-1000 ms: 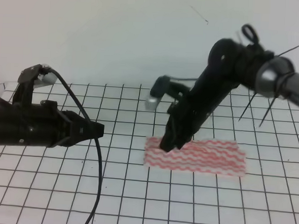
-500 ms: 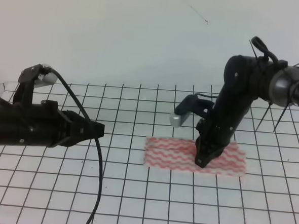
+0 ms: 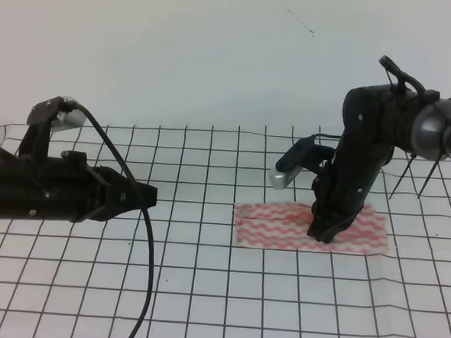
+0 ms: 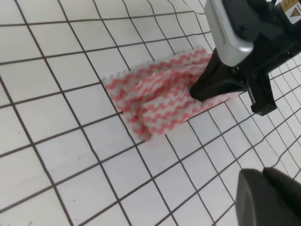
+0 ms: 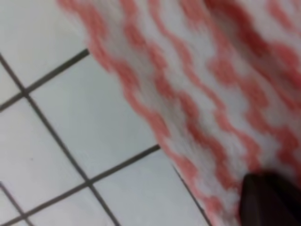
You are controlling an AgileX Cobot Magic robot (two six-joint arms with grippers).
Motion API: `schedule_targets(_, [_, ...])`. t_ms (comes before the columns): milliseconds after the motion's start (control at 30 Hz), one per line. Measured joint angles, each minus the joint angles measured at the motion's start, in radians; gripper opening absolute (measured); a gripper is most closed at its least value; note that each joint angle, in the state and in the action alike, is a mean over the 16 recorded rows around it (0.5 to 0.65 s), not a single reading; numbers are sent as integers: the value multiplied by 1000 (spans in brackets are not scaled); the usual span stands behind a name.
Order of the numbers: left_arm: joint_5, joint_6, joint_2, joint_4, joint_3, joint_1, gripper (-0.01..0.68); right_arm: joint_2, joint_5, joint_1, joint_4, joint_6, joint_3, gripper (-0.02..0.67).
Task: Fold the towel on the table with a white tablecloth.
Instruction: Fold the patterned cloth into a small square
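Right gripper (image 3: pixel 322 235) pressed onto striped towel (image 3: pixel 283 228), its grip impossible to tell, left gripper (image 3: pixel 149 195) apart over gridded worktop (image 3: pixel 203 290), state unclear too

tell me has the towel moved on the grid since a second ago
Yes. The towel has slid to the right across the white tablecloth: its left edge now lies about one grid line further right, with the right gripper pressing on it.

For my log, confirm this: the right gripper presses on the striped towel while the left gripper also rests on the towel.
Not quite. In the exterior high view the left gripper hangs apart from the towel, over the white tablecloth. The right gripper does press on the towel.
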Motion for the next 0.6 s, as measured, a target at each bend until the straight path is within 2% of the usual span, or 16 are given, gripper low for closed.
schedule_targets(300, [8,8,0,-1,0,0,-2,-30,13,-8,98,-100,0,0])
schedule_targets(600, [18,14,0,-2,0,0,-2,-54,32,-33,61,-73,0,0])
